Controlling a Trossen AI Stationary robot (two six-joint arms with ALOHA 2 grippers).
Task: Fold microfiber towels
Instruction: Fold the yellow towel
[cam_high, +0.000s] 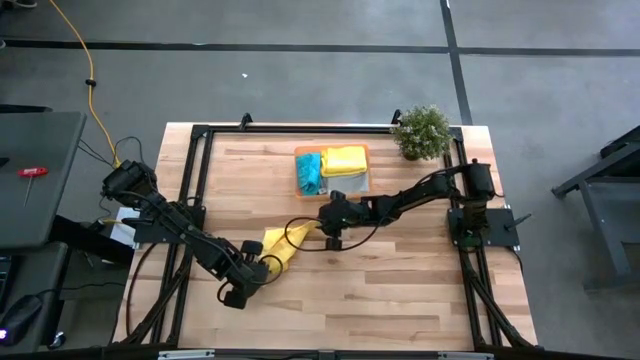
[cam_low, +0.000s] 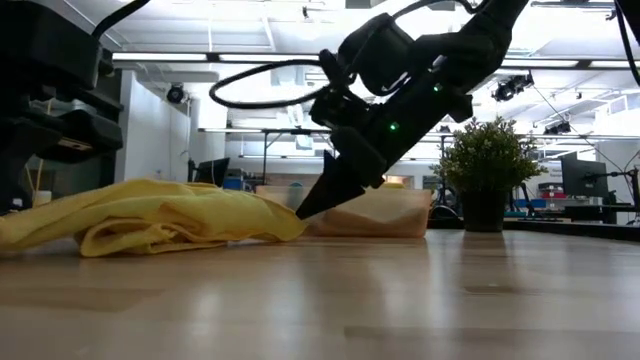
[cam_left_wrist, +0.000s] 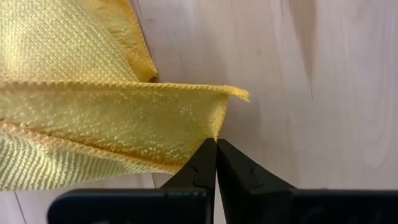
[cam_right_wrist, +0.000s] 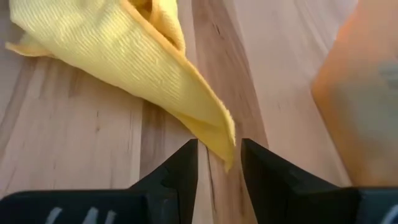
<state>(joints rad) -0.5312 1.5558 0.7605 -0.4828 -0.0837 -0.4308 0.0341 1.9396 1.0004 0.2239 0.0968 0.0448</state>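
Observation:
A yellow microfiber towel (cam_high: 281, 245) lies crumpled and partly folded on the wooden table, between my two grippers. My left gripper (cam_left_wrist: 216, 144) stands at the towel's near left end, pointing steeply down and shut. My right gripper (cam_right_wrist: 219, 155) comes slanting down from the right to the far right end. It is open, and its two fingers stand on either side of the towel's pointed corner (cam_right_wrist: 225, 144) without closing on it. In the low view the right fingertip (cam_low: 306, 211) sits low at the towel's end (cam_low: 280, 225). My left gripper pinches the yellow towel at its hemmed edge (cam_left_wrist: 211, 127), just below a corner (cam_left_wrist: 239, 93), with only the fingertips. The fingers come from above, pointing steeply down. The rest of the towel lies slack on the table.
An orange tray (cam_high: 364, 151) at the far middle of the table holds a teal towel (cam_high: 309, 173), a folded yellow towel (cam_high: 344, 160) and a grey one (cam_high: 348, 184). A potted plant (cam_high: 421, 131) stands at the far right. Bare wood lies toward the near edge.

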